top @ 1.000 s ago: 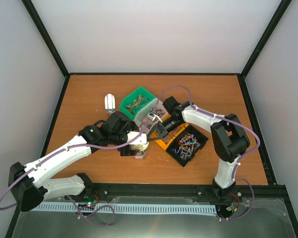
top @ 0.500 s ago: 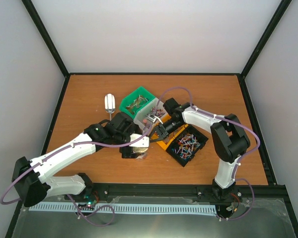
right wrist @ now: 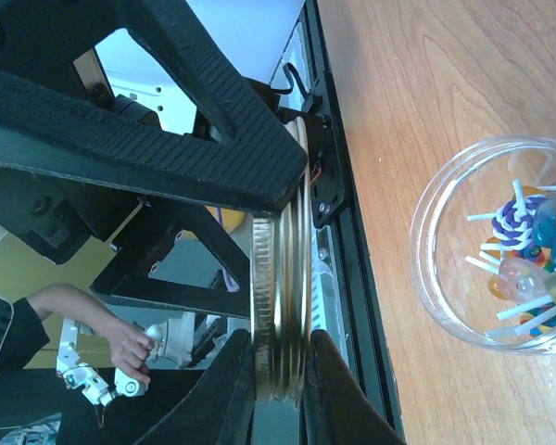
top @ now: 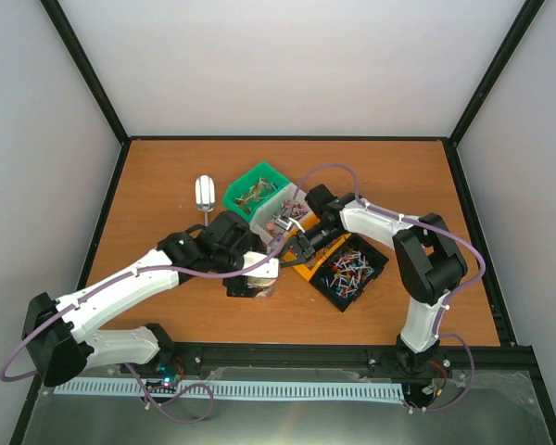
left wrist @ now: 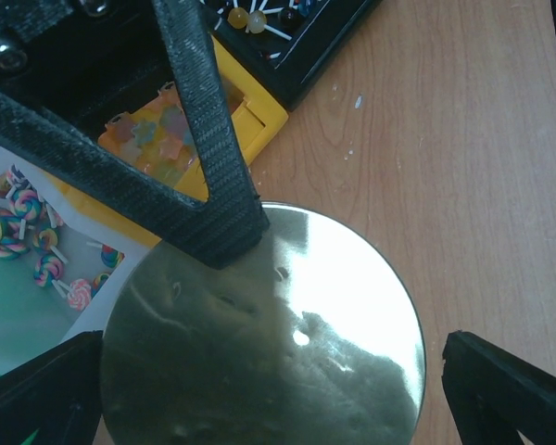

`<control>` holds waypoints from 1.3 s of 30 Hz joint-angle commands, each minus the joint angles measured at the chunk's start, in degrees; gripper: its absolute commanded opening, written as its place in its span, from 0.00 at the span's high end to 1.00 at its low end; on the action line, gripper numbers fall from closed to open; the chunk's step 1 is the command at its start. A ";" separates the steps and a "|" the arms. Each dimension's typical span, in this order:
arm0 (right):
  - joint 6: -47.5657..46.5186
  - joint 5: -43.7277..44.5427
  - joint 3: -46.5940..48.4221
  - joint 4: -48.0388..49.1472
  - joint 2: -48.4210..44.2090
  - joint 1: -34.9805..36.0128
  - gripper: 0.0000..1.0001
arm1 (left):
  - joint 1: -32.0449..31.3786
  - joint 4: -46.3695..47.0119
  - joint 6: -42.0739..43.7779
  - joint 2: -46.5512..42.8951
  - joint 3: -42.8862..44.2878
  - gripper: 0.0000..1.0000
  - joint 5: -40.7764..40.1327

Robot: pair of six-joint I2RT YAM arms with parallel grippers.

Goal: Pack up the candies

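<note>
My right gripper [right wrist: 280,371] is shut on a gold metal lid [right wrist: 278,306], one finger on each flat face, and holds it roughly flat above an open glass jar [right wrist: 500,250] that holds lollipop candies [right wrist: 524,227]. My left gripper [left wrist: 273,371] is open, its fingers [left wrist: 500,389] flanking the same lid [left wrist: 287,343] with a small gap on the right. From above, both grippers meet at the lid [top: 262,267] over the jar [top: 261,291]. Orange candies [left wrist: 162,139] fill a yellow bin, and swirl lollipops [left wrist: 32,250] lie beside it.
Four bins stand together behind the jar: green [top: 257,192], grey [top: 287,215], yellow [top: 306,269] and black [top: 352,269] with stick candies. A metal scoop [top: 204,193] lies left of the green bin. The black front rail [right wrist: 338,232] runs close by.
My left arm has hardly moved. My right gripper has kept the lid above the jar. Little has moved in the last half second.
</note>
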 commanded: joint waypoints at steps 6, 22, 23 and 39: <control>-0.12 -2.38 -0.54 0.41 -1.97 -0.08 0.97 | -1.56 0.51 1.13 -0.20 0.93 0.08 0.03; 0.60 -3.95 0.02 0.23 -0.31 -0.17 0.97 | -1.56 0.65 2.35 -0.02 -0.32 0.06 0.61; 0.56 -3.95 0.09 0.11 -0.25 -0.17 0.97 | -1.60 0.76 2.33 -0.05 -0.52 0.05 0.87; -0.86 2.85 -0.06 0.38 -1.93 -0.38 0.77 | -1.11 -2.15 -3.26 -0.34 -3.12 0.26 0.41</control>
